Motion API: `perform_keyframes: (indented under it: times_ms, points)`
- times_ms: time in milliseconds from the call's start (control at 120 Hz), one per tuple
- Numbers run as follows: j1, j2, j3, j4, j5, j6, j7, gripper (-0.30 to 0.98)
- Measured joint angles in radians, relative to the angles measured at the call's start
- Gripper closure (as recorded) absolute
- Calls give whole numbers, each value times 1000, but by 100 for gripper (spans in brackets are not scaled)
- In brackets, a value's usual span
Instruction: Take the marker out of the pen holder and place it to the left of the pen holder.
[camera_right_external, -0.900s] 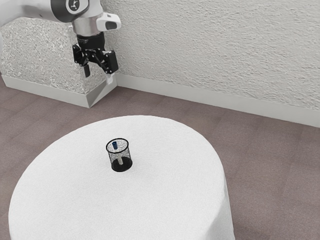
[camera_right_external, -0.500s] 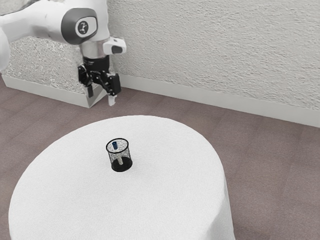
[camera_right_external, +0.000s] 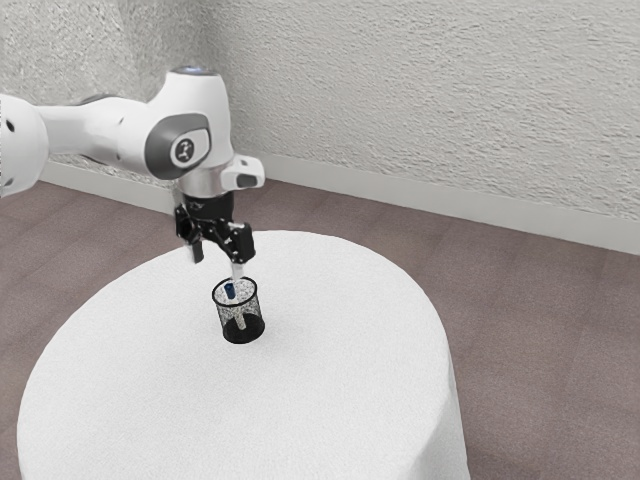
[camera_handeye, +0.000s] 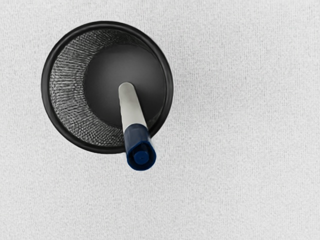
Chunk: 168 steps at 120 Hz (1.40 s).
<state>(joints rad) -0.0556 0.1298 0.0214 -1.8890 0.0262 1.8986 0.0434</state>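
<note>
My gripper (camera_right_external: 217, 258) is open above the pen holder, its fingers spread well apart with nothing between them. One fingertip appears just over the holder's rim in the exterior view. The black mesh pen holder (camera_right_external: 243, 327) stands upright on the table. Inside it leans the marker (camera_right_external: 230, 291), blue cap up. Seen from my hand, the marker (camera_handeye: 133, 107) has a whitish body with its lower end on the floor of the pen holder (camera_handeye: 46, 87), and its blue cap rests over the rim.
A round table (camera_right_external: 330, 390) under a white cloth carries the holder. Its curved edge drops off at the exterior view's right, with brown floor (camera_right_external: 540, 330) beyond. A pale textured wall (camera_right_external: 450, 100) rises behind.
My gripper has come down and slightly toward the exterior view's right, from beyond the table's far edge to over the pen holder. The holder and marker have stayed where they were.
</note>
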Motion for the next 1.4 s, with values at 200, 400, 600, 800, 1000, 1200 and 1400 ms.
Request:
perform_keyframes:
  times_ms: [200, 400, 600, 800, 1000, 1200, 1400]
  points:
    - [10, 35, -1, -33, -6, 104, 20, 0]
    - [26, 87, 0, -44, -7, 147, 34, 0]
    - [24, 105, 0, -49, -8, 164, 43, 19]
    - [26, 100, 2, -54, -10, 169, 48, 59]
    - [26, 80, 2, -53, -4, 168, 50, 73]
    - [25, 5, 7, -44, 16, 146, 46, 77]
    - [29, -97, 6, -40, 43, 100, 41, 79]
